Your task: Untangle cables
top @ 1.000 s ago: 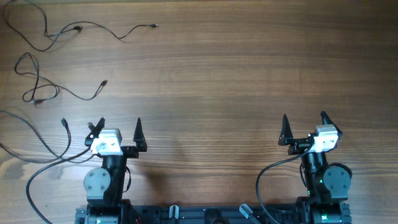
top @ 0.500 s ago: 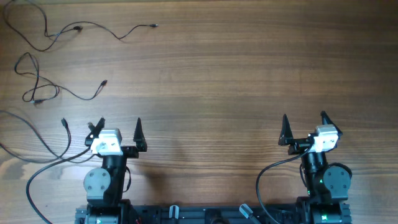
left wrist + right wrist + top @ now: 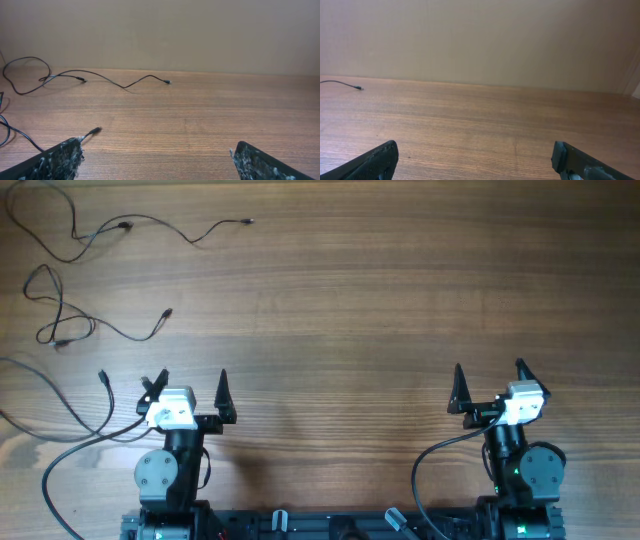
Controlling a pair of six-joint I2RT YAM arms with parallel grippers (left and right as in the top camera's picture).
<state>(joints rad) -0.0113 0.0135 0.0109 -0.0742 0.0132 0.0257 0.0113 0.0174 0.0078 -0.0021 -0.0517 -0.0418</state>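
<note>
A brown wood-grain table (image 3: 400,300) fills the overhead view, and the wrist views show a plain beige wall (image 3: 200,30) behind its far edge. The cables (image 3: 122,225) lie as loose, separate strands in the upper left and along the left edge, one plug end near the left gripper (image 3: 192,376). It and the right gripper (image 3: 489,366) sit low in the frame, fingers spread wide, holding nothing.
</note>
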